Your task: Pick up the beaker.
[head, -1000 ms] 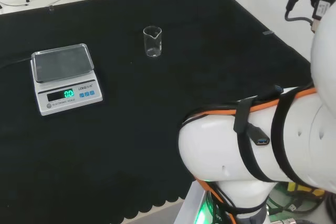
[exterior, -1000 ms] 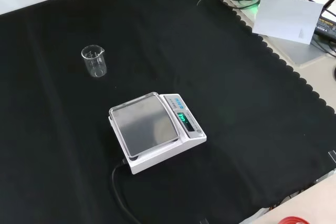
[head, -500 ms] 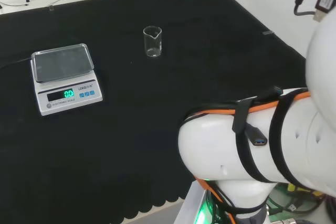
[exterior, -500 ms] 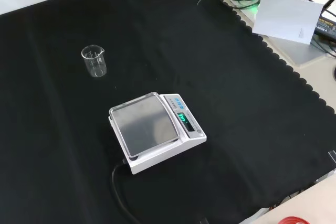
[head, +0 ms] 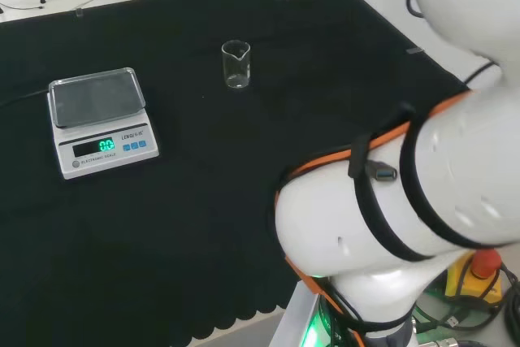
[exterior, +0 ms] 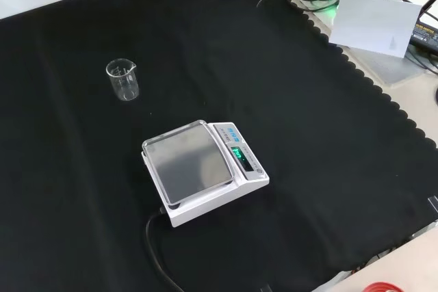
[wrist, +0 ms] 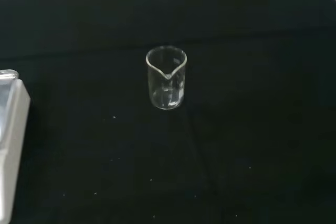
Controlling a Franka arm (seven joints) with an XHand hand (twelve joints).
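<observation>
- On the left of the head view stands a white scale (head: pixel 101 120) with a grey pan and a lit green display; its black cable (exterior: pixel 156 247) runs toward the front view's lower edge.
- To the right of the scale in the head view, well apart from it, the clear glass beaker (head: pixel 236 64) stands upright on the black cloth (head: pixel 244 160), with nothing touching it.
- In the wrist view the beaker (wrist: pixel 166 77) has its spout turned toward the camera.
- At the right of the head view is the white arm (head: pixel 406 201); whether the hand is spread or closed I cannot tell.
</observation>
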